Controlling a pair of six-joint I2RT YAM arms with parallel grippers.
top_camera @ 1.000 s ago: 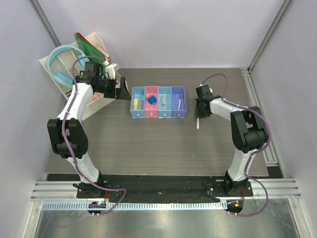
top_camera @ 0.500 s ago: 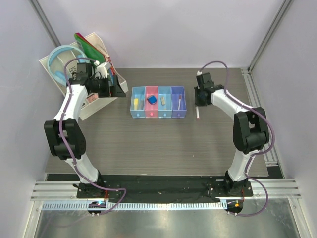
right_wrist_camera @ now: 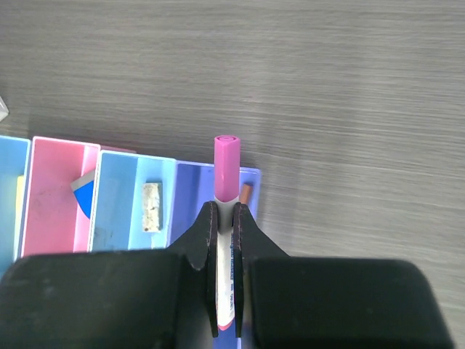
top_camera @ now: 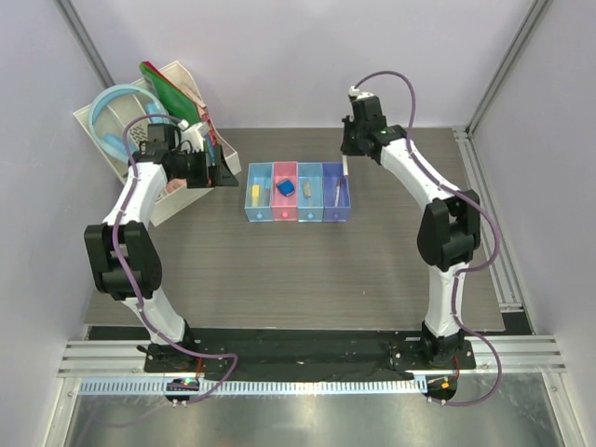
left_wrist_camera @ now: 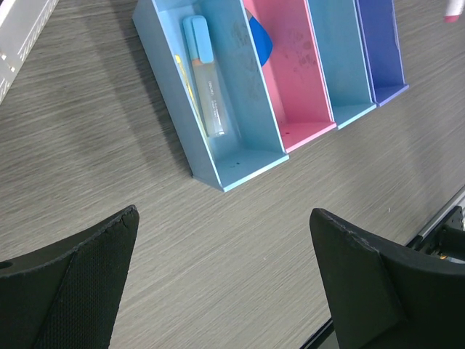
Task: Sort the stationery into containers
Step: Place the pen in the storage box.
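The four joined bins [top_camera: 298, 216] sit mid-table: light blue, pink, light blue, purple. The first holds a light-blue-and-white tube [left_wrist_camera: 205, 87] and a thin yellow piece [left_wrist_camera: 182, 71]. The pink one holds the blue eraser [top_camera: 286, 187]. The third holds the tan piece [right_wrist_camera: 151, 206]. The purple bin [right_wrist_camera: 190, 196] holds a pen [top_camera: 336, 194]. My right gripper [right_wrist_camera: 224, 211] is shut on a white pen with a pink cap [right_wrist_camera: 226, 163], held above the purple bin's far end [top_camera: 346, 166]. My left gripper [left_wrist_camera: 225, 218] is open and empty, left of the bins [top_camera: 222, 172].
A large white slotted rack [top_camera: 119, 126] stands at the far left with blue headphones [top_camera: 110, 110] and green and red folders [top_camera: 160, 78]. A metal rail [top_camera: 484, 200] runs along the table's right edge.
My right gripper has lifted the pink-capped pen from the table right of the bins and carried it left and farther back, over the purple bin. My left gripper has drawn back slightly toward the rack.
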